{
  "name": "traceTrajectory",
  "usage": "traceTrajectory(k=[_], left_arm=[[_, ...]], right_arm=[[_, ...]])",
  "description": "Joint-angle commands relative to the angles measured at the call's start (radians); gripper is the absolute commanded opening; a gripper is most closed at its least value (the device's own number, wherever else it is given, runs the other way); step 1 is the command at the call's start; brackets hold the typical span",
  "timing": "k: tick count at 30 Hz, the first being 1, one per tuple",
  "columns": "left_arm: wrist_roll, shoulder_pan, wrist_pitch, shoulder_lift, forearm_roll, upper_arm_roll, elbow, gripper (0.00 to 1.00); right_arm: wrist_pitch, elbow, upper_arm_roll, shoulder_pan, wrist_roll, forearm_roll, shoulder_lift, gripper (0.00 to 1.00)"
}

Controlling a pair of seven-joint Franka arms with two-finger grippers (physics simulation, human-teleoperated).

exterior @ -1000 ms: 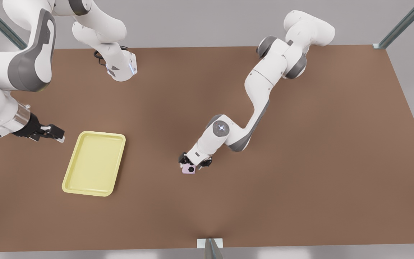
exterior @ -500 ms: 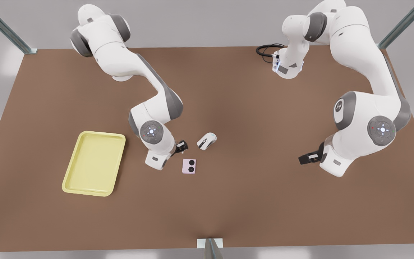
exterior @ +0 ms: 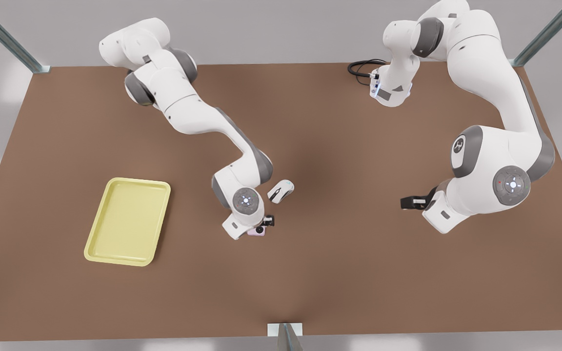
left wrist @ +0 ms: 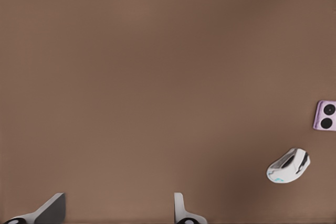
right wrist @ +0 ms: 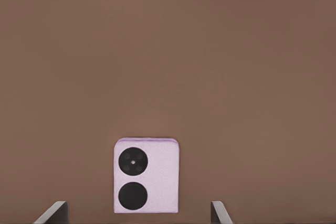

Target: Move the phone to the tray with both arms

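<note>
We hang our right gripper, fingers spread, over the phone to grasp; left gripper waits, released.

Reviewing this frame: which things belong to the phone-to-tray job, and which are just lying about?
Job: phone, under the open right end effector; tray; open left end effector, waiting at the front view's right.
Lying about: white mouse beside the phone; black cable at the table's far edge.
</note>
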Motion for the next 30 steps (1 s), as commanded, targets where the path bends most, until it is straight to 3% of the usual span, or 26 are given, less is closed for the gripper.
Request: traceTrajectory(k=[1, 10, 30], left_arm=[[0.166, 0.0, 0.0, -0.001, 0.0, 0.0, 0.0, 1.0], [0.12, -0.002, -0.008, -0.012, 0.017, 0.02, -0.001, 1.0], [0.015, -0.002, 0.001, -0.004, 0.04, 0.023, -0.026, 1.0]], right_arm=[[0.04, -0.001, 0.004, 0.001, 0.565, 0.001, 0.023, 1.0], [0.138, -0.037, 0.018, 0.002, 0.587, -0.002, 0.066, 1.0], [0.187, -0.107, 0.034, -0.004, 0.228, -0.016, 0.047, 1.0]])
